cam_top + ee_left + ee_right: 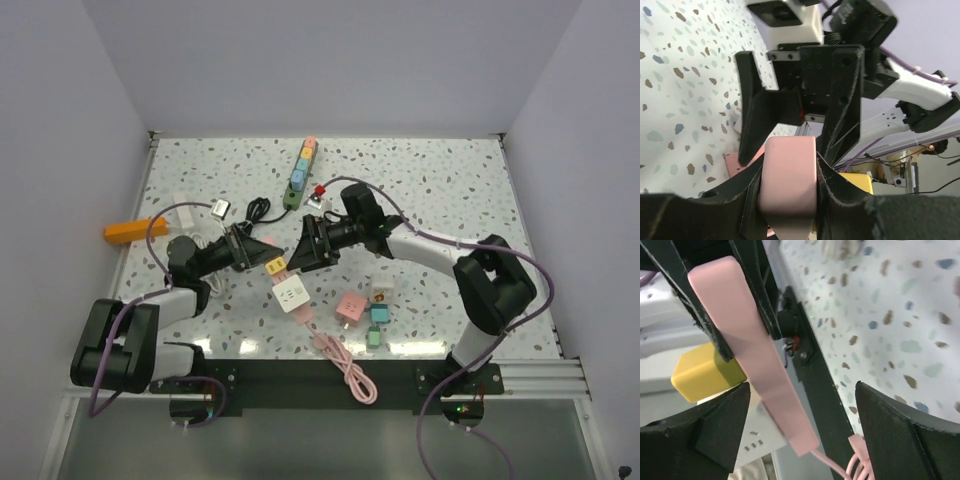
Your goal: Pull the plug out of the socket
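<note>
A flat pink socket bar (755, 355) with a pink cable (350, 372) is raised off the table. A yellow cube plug (275, 267) and a white cube plug (293, 293) sit against it. My left gripper (260, 257) is shut on the bar's end, which shows between its fingers in the left wrist view (790, 180). My right gripper (299, 251) is open, facing the left one. Its jaws stand wide open beside the bar and white cube (757, 440) and touch nothing. The yellow cube (702, 372) is next to its left finger.
A multicoloured power strip (301, 170) lies at the back centre with a black cable (258, 210) beside it. An orange block (128, 231) lies at the left edge. A pink cube (351, 308) and teal cubes (380, 313) lie at the front right.
</note>
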`<action>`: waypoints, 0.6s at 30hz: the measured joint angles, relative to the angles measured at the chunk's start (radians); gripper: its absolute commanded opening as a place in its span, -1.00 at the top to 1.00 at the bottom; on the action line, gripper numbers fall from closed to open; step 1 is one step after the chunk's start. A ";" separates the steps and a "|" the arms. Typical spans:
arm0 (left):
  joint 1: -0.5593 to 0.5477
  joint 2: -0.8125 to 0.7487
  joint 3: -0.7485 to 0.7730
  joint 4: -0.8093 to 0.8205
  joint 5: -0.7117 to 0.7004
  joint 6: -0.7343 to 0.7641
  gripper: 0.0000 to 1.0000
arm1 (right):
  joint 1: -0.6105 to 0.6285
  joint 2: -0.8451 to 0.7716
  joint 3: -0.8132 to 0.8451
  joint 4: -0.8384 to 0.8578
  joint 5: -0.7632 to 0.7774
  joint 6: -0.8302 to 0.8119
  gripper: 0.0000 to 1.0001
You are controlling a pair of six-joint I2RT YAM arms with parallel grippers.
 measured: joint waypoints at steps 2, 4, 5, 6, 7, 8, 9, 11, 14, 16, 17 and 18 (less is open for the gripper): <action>-0.004 0.008 0.024 -0.079 0.008 0.058 1.00 | -0.012 -0.048 0.006 -0.109 0.096 -0.047 -0.84; -0.013 0.013 0.074 -0.251 -0.002 0.152 1.00 | -0.031 -0.105 0.018 -0.209 0.220 -0.087 -0.89; -0.018 0.020 0.105 -0.348 -0.018 0.210 1.00 | -0.042 -0.134 0.024 -0.253 0.281 -0.105 -0.90; -0.020 0.029 0.138 -0.447 -0.039 0.263 1.00 | -0.050 -0.156 0.031 -0.288 0.323 -0.119 -0.91; -0.022 0.045 0.172 -0.541 -0.058 0.312 1.00 | -0.060 -0.179 0.040 -0.327 0.373 -0.138 -0.96; -0.024 0.067 0.208 -0.629 -0.084 0.361 1.00 | -0.068 -0.195 0.055 -0.364 0.413 -0.156 -0.97; -0.024 0.088 0.234 -0.691 -0.103 0.395 1.00 | -0.072 -0.201 0.072 -0.396 0.447 -0.177 -0.97; -0.025 0.142 0.289 -0.820 -0.141 0.451 1.00 | -0.066 -0.204 0.105 -0.448 0.497 -0.216 -0.98; -0.032 0.216 0.358 -0.969 -0.183 0.508 1.00 | -0.033 -0.204 0.124 -0.500 0.543 -0.267 -0.98; -0.045 0.266 0.401 -1.041 -0.211 0.550 1.00 | 0.005 -0.196 0.130 -0.532 0.564 -0.296 -0.98; -0.054 0.291 0.424 -1.067 -0.228 0.568 1.00 | 0.027 -0.188 0.136 -0.543 0.573 -0.310 -0.98; -0.062 0.312 0.447 -1.094 -0.240 0.579 1.00 | 0.051 -0.176 0.141 -0.550 0.581 -0.322 -0.98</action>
